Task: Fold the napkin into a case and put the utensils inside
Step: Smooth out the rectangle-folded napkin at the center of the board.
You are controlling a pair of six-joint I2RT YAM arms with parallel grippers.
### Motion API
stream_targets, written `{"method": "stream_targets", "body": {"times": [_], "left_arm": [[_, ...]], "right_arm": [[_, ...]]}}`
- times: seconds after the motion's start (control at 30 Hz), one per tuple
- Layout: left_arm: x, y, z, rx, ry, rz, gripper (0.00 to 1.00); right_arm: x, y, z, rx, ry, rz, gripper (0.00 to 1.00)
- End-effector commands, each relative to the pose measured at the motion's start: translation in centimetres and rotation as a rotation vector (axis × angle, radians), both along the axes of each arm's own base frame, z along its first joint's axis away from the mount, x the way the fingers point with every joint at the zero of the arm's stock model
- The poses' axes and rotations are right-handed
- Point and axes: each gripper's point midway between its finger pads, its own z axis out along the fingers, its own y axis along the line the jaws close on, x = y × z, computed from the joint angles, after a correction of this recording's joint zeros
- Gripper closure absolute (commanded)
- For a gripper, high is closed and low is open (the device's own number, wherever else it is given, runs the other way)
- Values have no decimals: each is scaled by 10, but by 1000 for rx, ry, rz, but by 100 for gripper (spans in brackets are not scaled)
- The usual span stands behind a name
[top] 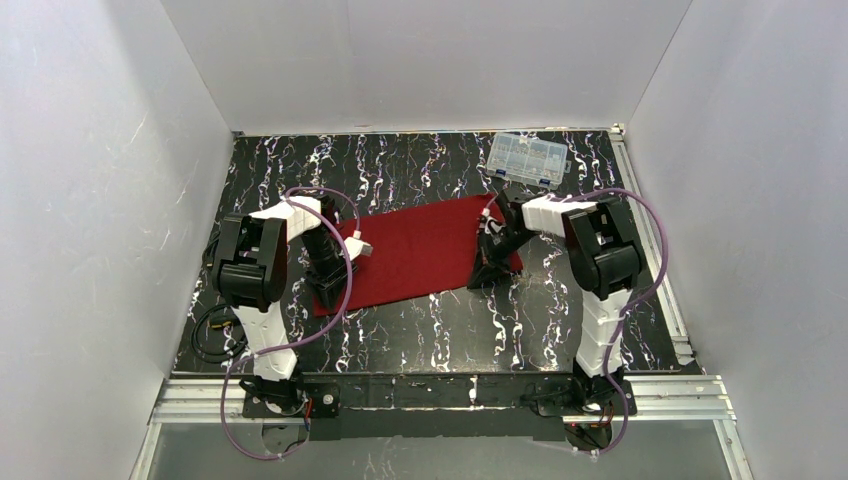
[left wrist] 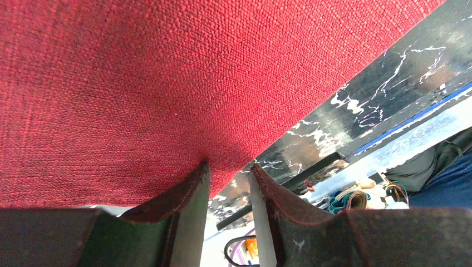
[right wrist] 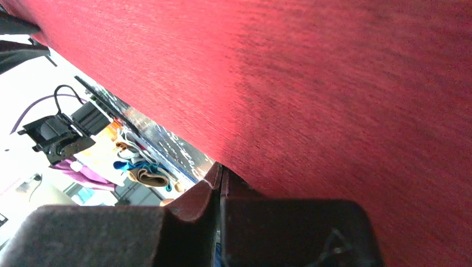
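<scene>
Laid flat on the black marbled table (top: 450, 320) as a long red oblong, the napkin (top: 420, 250), near the middle and between the two arms. Long axis slanted in the overhead view, running from the near left up to the far right, with the far-right end close to the clear compartment box (top: 527, 158). Set at the near-left corner of the cloth, the left gripper (left wrist: 228, 167), jaws apart with a strip of table showing through the gap and the cloth's edge dipping down to meet the fingertips (left wrist: 203, 169). Planted at the far-right end, the right gripper (right wrist: 220, 167), jaws pressed together with no gap, right at the cloth's rim; no telling whether a fold is nipped there. Red weave filling most of both wrist views above the fingers.
</scene>
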Motion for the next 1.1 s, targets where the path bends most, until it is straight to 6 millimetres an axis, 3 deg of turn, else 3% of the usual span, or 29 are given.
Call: {"method": "stream_targets", "body": {"times": [0.0, 0.33, 0.57, 0.7, 0.83, 1.07], "left_arm": [[18, 23, -32, 85, -92, -94, 67], [19, 22, -33, 77, -101, -102, 68], [22, 16, -30, 70, -119, -112, 68], [20, 15, -30, 70, -116, -114, 68], [20, 16, -30, 77, -115, -114, 68], [20, 15, -29, 74, -120, -106, 69]], "right_arm": [[12, -28, -4, -89, -75, -32, 95], [24, -67, -3, -136, -70, -159, 99], [27, -67, 36, -86, -145, -198, 95], [43, -62, 53, -65, -221, -265, 96], [49, -71, 38, -136, -197, -252, 99], [49, -113, 2, -274, -155, -343, 99]]}}
